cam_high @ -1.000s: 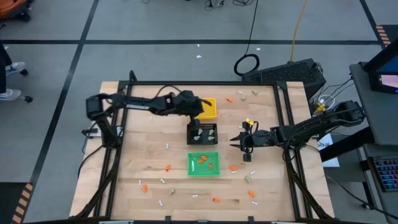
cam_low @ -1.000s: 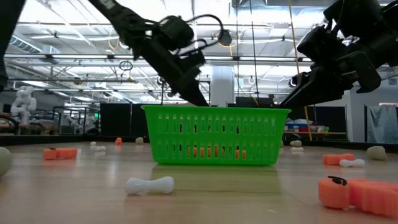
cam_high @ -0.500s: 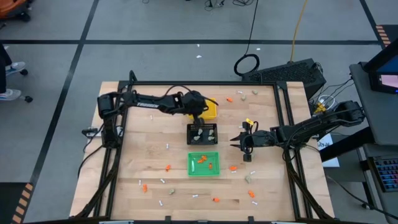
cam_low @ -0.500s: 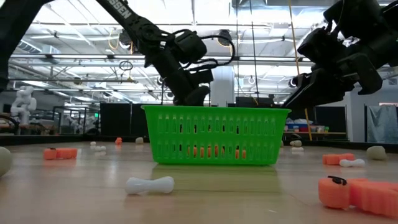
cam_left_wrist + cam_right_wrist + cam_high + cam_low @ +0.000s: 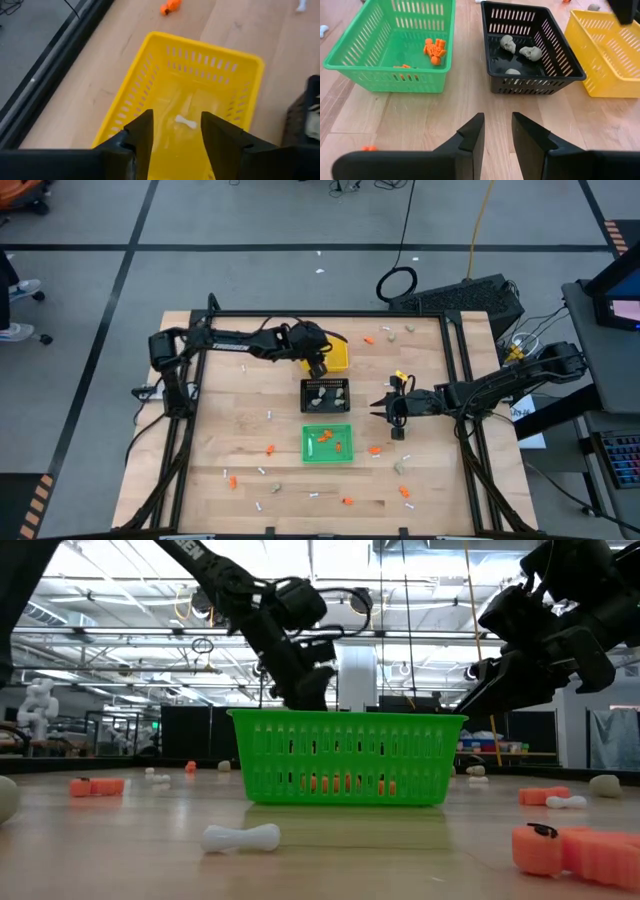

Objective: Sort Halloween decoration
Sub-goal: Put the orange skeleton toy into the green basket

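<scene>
High view: left gripper (image 5: 318, 366) has swung back over the yellow tray (image 5: 340, 358), upper centre of the bench (image 5: 230, 440).

Left wrist view: fingers now parted, empty; white bone (image 5: 186, 121) lies on the tray floor, so it looks just dropped and sorted.

Right wrist view: right gripper (image 5: 498, 131) waits, fingers slightly apart, empty, facing the green tray (image 5: 350, 64) and black tray (image 5: 540, 82).

Readable text: "TROSSEN" on the left arm.
Left arm (image 5: 235, 345): pale lettering along the upper link in the high view, reading "TROSSEN".
Low view, same arm (image 5: 195, 552): white letters near the top edge, cut off.
Trays and table: no labels, brands or numbers visible.
</scene>
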You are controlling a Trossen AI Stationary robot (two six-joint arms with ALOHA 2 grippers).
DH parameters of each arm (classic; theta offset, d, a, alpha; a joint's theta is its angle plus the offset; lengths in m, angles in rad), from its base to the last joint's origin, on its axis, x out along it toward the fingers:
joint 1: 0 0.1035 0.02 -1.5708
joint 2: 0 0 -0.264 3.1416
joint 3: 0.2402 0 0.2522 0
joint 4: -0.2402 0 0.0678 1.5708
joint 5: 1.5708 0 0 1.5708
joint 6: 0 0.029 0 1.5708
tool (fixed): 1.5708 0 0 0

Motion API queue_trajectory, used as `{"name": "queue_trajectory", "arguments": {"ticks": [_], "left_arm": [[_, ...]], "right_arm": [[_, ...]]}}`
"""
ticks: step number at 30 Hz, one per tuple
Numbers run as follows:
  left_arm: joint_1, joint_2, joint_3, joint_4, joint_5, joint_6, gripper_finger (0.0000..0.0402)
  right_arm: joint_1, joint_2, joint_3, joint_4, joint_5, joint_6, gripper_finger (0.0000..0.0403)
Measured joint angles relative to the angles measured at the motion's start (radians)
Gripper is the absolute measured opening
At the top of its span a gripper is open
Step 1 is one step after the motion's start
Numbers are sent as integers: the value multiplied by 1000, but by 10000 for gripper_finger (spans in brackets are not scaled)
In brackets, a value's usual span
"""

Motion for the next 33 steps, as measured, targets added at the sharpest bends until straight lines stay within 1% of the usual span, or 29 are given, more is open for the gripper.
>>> {"name": "queue_trajectory", "arguments": {"ticks": [3, 6, 8, 12, 19, 24, 30, 33], "left_arm": [[-4, -51, 0, -51, -3, -16, 168], [-4, -103, 0, -136, -11, -19, 169], [-3, -133, 0, -192, -28, -54, 169], [6, -175, 0, -299, -29, -92, 169], [30, -190, 0, -447, -73, -93, 169], [65, -190, 0, -558, -21, -78, 169], [111, -190, 0, -682, -13, -13, 169], [137, -190, -3, -705, -13, 48, 169]], "right_arm": [[0, 0, 0, -2, 0, 0, 86], [0, 0, 0, -2, 0, 0, 86], [0, 0, 0, -2, 0, 0, 86], [0, 0, 0, -6, 0, 0, 86], [0, 0, 0, -11, 0, 0, 86], [0, 0, 0, -10, 0, 0, 86], [0, 0, 0, -10, 0, 1, 86], [0, 0, 0, -10, 0, 2, 86]]}}
